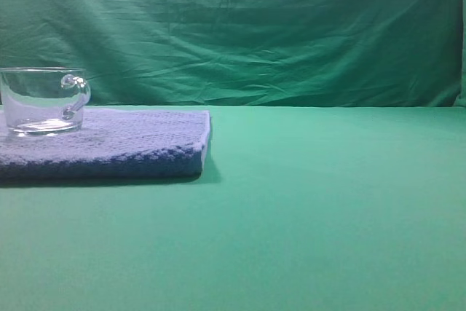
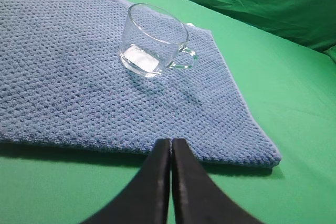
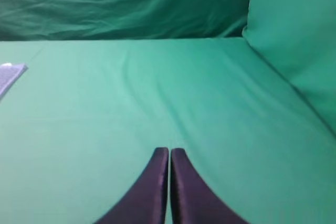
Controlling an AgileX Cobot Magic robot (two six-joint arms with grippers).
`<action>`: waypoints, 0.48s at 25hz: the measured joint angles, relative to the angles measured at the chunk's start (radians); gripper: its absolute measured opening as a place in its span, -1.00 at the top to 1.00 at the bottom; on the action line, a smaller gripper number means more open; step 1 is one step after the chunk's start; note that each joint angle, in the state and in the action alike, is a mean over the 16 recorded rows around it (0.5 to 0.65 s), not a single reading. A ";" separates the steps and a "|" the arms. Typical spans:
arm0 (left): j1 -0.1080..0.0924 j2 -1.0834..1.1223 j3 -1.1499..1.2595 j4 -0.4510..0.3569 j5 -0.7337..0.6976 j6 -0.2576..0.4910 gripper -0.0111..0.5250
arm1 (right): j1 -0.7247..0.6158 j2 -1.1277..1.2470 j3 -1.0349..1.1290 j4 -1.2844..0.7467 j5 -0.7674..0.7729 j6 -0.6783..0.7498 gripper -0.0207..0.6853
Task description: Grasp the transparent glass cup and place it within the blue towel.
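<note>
Left hand point(image 2: 170, 148) closed, arm unseen; blue towel point(image 1: 109, 147) edge-cropped.

My gripper point(image 2: 170, 148), jaws pressed together, sits bottom centre; cup point(image 2: 153, 40) stands upright on towel point(image 2: 63, 77), upper middle.

I see a flat table point(image 1: 328, 216) covered in smooth green cloth filling the lower part of my high view; behind it hangs a darker green backdrop point(image 1: 255, 27), creased and wrinkled all over; the light looks soft and even; a green side panel point(image 3: 294, 30) rises at right.
</note>
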 joint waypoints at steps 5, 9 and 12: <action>0.000 0.000 0.000 0.000 0.000 0.000 0.96 | 0.000 -0.011 0.070 0.000 -0.023 -0.002 0.94; 0.000 0.000 0.000 0.000 0.000 0.000 0.96 | 0.000 -0.011 0.096 -0.001 -0.035 -0.004 0.94; 0.000 0.000 0.000 0.000 0.000 0.000 0.96 | 0.000 -0.011 0.101 -0.002 -0.037 -0.006 0.94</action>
